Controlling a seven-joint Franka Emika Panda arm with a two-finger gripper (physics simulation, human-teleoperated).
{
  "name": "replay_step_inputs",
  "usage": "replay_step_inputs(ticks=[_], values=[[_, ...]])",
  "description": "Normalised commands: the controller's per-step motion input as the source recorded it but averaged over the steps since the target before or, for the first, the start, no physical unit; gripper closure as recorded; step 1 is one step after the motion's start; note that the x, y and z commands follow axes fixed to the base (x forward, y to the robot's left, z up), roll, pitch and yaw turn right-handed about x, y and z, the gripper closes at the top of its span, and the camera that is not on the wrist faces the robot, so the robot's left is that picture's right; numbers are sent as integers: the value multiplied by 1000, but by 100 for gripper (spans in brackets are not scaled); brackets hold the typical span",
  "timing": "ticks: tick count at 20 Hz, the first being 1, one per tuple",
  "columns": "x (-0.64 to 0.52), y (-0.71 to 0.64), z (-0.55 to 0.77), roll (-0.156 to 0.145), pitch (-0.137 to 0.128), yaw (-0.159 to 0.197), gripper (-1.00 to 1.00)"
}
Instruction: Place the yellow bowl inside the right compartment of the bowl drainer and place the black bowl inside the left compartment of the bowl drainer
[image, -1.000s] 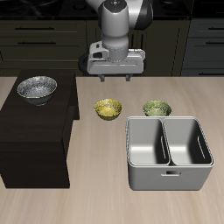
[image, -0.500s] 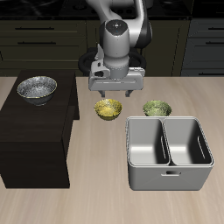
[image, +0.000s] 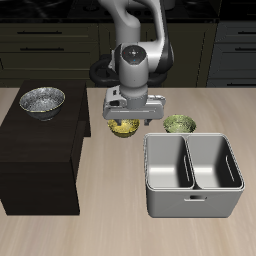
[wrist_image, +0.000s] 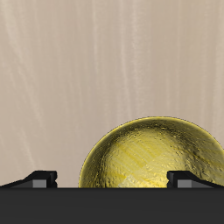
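Hovering: gripper hangs low over the yellow bowl, near the centre of the exterior frame.
Jaws: spread wide; wrist view shows the left fingertip outside the yellow bowl's rim and the right one over its inside, nothing held.
Yellow bowl: on the tabletop, just beyond the drainer's upper-left corner.
Black bowl: upper left of the frame, atop a dark cabinet.
Bowl drainer: lower right of centre, both wells bare.
Green bowl: behind the drainer, beside the yellow bowl.
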Motion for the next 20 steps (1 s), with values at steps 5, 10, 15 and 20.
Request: replay_step_inputs(ticks=[5, 10, 15, 20], values=[[69, 45, -392, 16, 74, -13, -100], [-31, 54, -122, 41, 10, 0, 100], [-36, 5, 178, 23, -22, -19, 100], [-39, 31, 211, 19, -32, 5, 100]])
